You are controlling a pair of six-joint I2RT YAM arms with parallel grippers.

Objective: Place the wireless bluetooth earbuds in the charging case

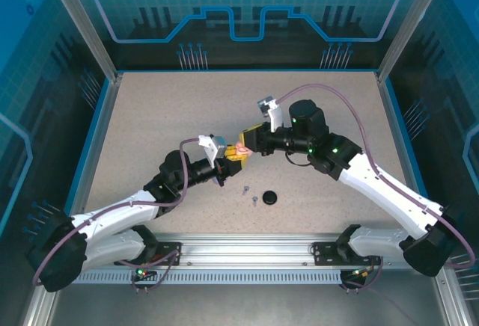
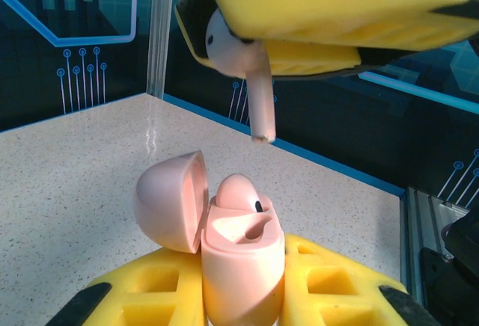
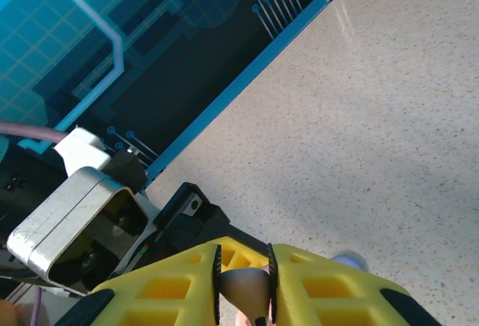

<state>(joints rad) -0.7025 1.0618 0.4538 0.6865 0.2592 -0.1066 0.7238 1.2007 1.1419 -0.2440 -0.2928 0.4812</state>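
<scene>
My left gripper (image 2: 241, 296) is shut on a pink charging case (image 2: 239, 255), held upright with its lid (image 2: 168, 200) swung open to the left. One pink earbud (image 2: 238, 190) sits in the far socket, and the near socket (image 2: 254, 229) is bare. Just above the case hangs a second pink earbud (image 2: 251, 79), stem pointing down, with my right gripper (image 3: 244, 285) shut on its head (image 3: 247, 288). From above, the left gripper (image 1: 232, 163) and the right gripper (image 1: 247, 141) meet over the table's middle with the case (image 1: 241, 149) between them.
A round black case (image 1: 269, 197) lies on the table in front of the grippers, with two tiny lilac earbuds (image 1: 245, 189) (image 1: 255, 200) to its left. Blue-edged walls ring the speckled table (image 1: 150, 117).
</scene>
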